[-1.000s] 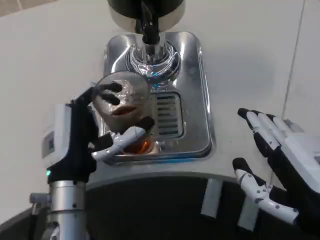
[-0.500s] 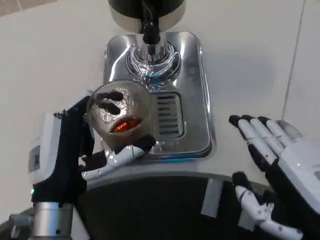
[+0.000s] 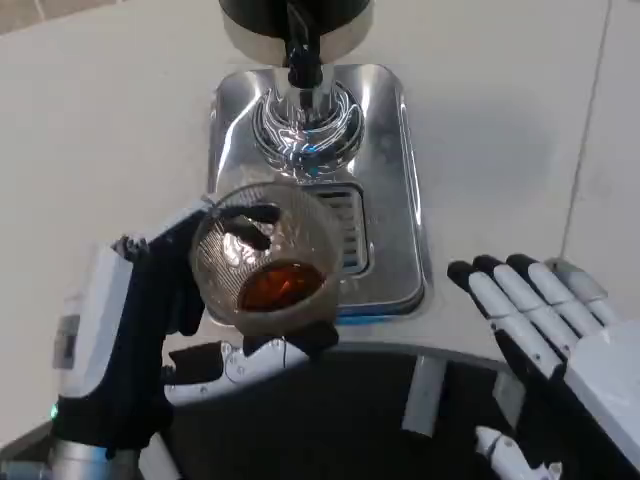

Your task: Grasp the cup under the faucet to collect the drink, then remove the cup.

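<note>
White table [image 3: 110,120]; chrome drip tray [image 3: 390,200] on it, dispenser base [image 3: 295,15] behind.

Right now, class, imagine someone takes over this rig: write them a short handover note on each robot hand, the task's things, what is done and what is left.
Left robot hand: grips the clear ribbed glass cup holding amber drink, lifted near the front edge of the shiny steel drip tray.
Right robot hand: open, fingers spread, holding nothing, right of the tray.
Black faucet: at the tray's far end, cup no longer under it.
Done: drink collected, cup pulled away.
Left: set the cup down safely.
</note>
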